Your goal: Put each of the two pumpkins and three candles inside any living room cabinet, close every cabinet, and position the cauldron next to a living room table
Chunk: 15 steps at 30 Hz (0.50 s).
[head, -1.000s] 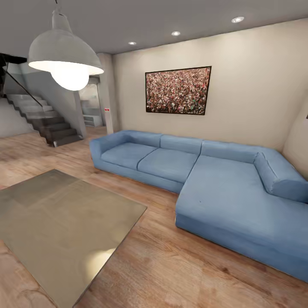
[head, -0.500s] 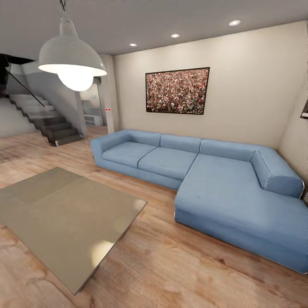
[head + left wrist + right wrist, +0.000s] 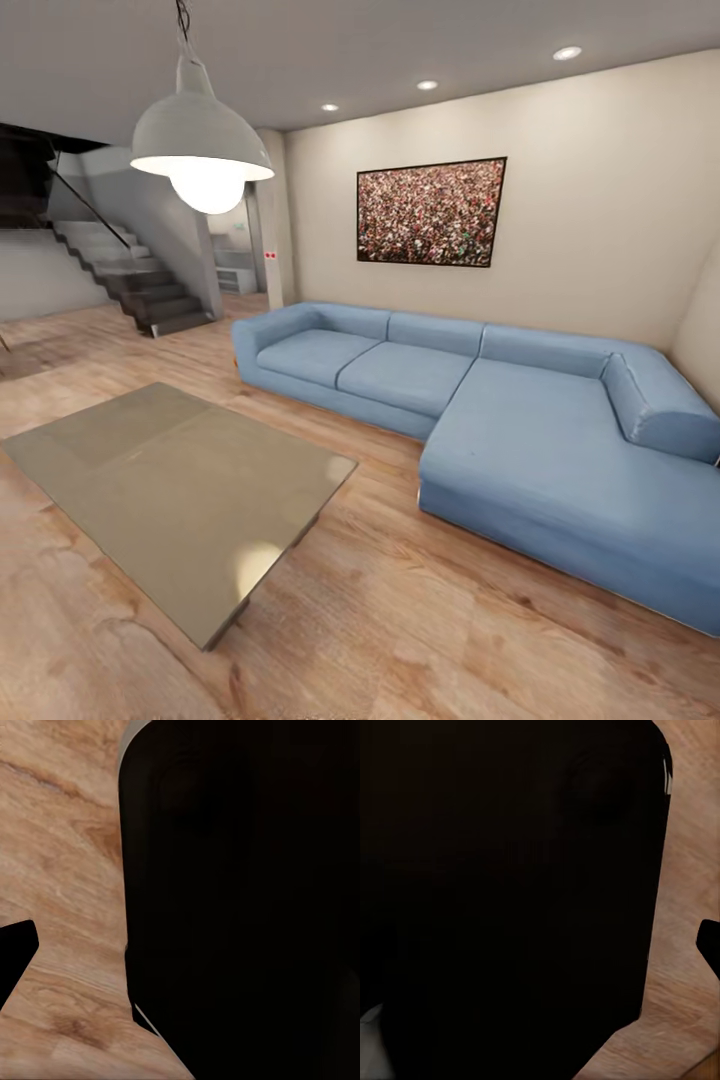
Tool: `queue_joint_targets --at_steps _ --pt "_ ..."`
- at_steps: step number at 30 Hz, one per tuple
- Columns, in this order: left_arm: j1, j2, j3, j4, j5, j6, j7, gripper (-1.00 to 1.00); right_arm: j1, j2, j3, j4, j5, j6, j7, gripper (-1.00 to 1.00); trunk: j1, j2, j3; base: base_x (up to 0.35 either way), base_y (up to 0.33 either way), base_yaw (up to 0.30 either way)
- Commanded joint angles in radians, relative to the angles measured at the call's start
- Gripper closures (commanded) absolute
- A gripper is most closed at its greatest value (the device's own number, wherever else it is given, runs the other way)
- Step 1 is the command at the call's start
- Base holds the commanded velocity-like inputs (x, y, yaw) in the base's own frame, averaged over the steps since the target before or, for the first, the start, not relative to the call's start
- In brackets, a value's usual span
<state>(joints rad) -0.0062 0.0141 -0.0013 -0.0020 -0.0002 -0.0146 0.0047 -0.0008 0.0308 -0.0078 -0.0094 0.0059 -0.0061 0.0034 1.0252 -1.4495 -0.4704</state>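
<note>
Glossy grey-olive table stands on wood floor near the blue corner sofa, a pendant lamp above it; gripper openings cannot be told.

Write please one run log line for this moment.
phase: in transit | head view: table, top bare; blue sofa beyond | wrist views: wood floor | end effectors: state not readable

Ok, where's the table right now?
In the head view the table sits low at the lower left on the wood floor, beneath the pendant lamp, with the blue sectional sofa to its right, apart from it.
</note>
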Motion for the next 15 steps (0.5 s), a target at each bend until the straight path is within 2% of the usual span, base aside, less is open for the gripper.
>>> queue_joint_targets --at_steps 1,15 --pt "0.0 0.0 0.0 0.0 0.0 -0.003 0.001 -1.0 0.0 0.001 -0.001 -0.001 0.001 0.0 0.001 -1.0 0.0 -0.001 -0.001 -0.056 0.028 0.264" --pt "0.0 0.001 0.001 0.0 0.0 -0.026 0.003 -1.0 0.0 0.007 0.001 -0.004 0.005 0.0 0.001 -1.0 0.0 -0.001 -0.008 -0.022 0.012 0.285"
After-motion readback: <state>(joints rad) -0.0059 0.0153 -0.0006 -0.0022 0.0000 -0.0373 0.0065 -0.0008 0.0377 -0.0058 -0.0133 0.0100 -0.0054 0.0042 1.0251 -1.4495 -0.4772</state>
